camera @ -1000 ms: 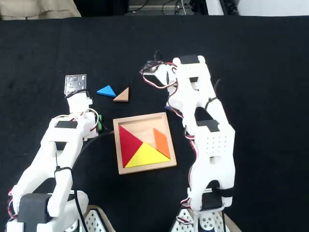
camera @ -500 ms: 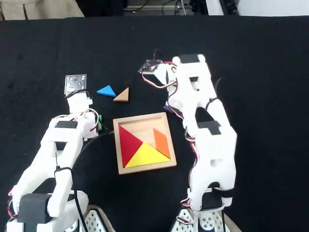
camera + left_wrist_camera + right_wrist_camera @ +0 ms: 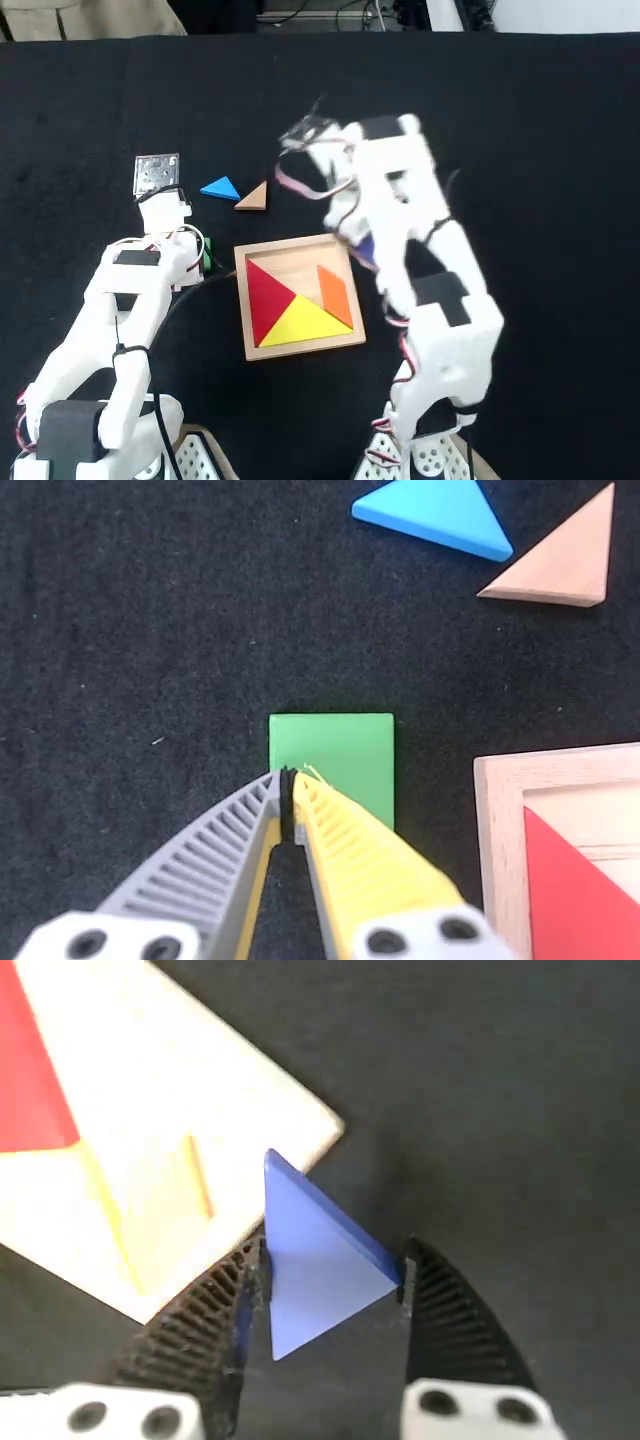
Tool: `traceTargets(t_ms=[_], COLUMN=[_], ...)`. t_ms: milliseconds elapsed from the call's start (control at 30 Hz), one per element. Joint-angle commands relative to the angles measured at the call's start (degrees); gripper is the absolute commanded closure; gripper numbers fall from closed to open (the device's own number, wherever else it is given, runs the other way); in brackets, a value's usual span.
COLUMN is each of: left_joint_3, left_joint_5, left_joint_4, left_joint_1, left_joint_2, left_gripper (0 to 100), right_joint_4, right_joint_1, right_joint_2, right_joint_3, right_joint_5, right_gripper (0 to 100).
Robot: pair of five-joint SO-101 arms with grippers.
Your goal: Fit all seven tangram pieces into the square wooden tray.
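The square wooden tray (image 3: 243,262) lies between the arms and holds a red triangle (image 3: 265,298), a yellow triangle (image 3: 300,322) and an orange piece (image 3: 335,293). My right gripper (image 3: 335,1265) is shut on a dark blue triangle (image 3: 320,1260), held in the air just off the tray's corner (image 3: 310,1120); the same triangle (image 3: 365,246) peeks out under that arm. My left gripper (image 3: 290,780) is shut, its tips resting at the near edge of a green square (image 3: 335,760) left of the tray (image 3: 500,810). A light blue triangle (image 3: 435,515) and a tan triangle (image 3: 560,560) lie beyond.
On the black cloth, the light blue triangle (image 3: 221,188) and tan triangle (image 3: 253,197) sit behind the tray's far left corner. The small square metallic board on my left arm's wrist is to their left. Open cloth stretches to the right and far side.
The right arm has swung left toward the tray's far right corner with the dark blue triangle in its gripper. The left arm has stayed where it was.
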Motion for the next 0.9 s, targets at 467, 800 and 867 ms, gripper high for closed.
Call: traceTargets(t_ms=[467, 800, 867], left_joint_3=[-0.6, -0.7, -0.7], left_joint_5=[0.1, 0.1, 0.1], left_joint_4=[-1.1, -1.1, -1.1], left_joint_1=[-0.4, -0.3, -0.3], left_joint_2=[-1.0, -1.0, -1.0], left_gripper=[97, 97, 97], right_joint_4=[-15.0, -15.0, -15.0], right_joint_1=[-9.0, -9.1, -9.1], right_joint_2=[-3.1, -3.5, -3.6], right_joint_3=[8.9, 11.8, 11.7], right_joint_5=[-5.2, -4.7, -4.7], right_gripper=[84.9, 84.5, 84.5])
